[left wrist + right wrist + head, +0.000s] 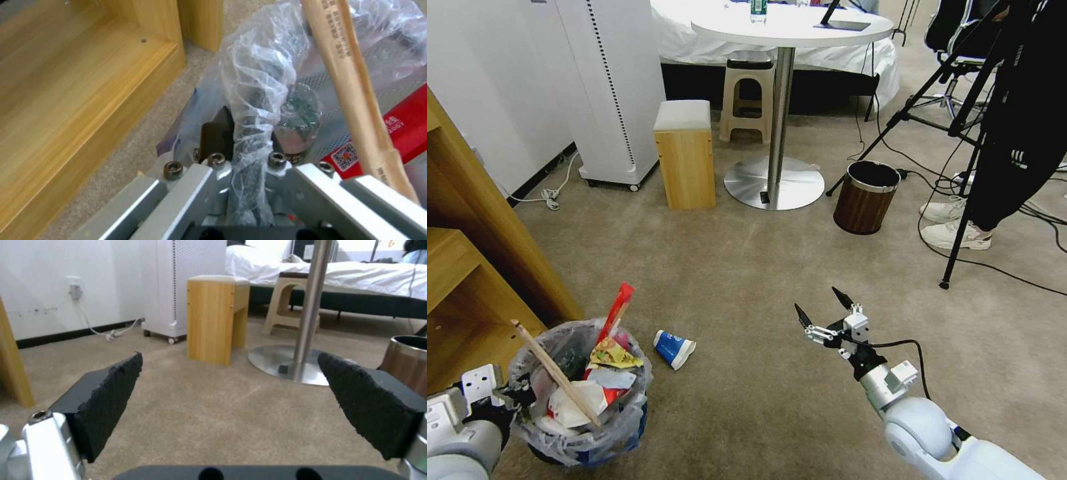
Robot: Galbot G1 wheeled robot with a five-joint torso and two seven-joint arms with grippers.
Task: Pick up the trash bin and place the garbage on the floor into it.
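Jaws of the left gripper (249,146) are clamped on the bagged rim of the trash bin (584,393), which sits low at the robot's left beside the wooden shelf unit (474,267) and already contains wrappers and a wooden stick (554,375). Jaws of the right gripper (825,310) stand wide apart and empty above the floor (747,267). Judged step: collecting remaining garbage; the blue-white paper cup (674,349) lies on its side just beside the bin, so the next move requires the right gripper to travel left, descend and close across the cup body.

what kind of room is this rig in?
Probably a mock bedroom or hotel room used as a test space: a bed with white bedding, a round pedestal table and beige carpet, with tripod stands and cables on the floor.
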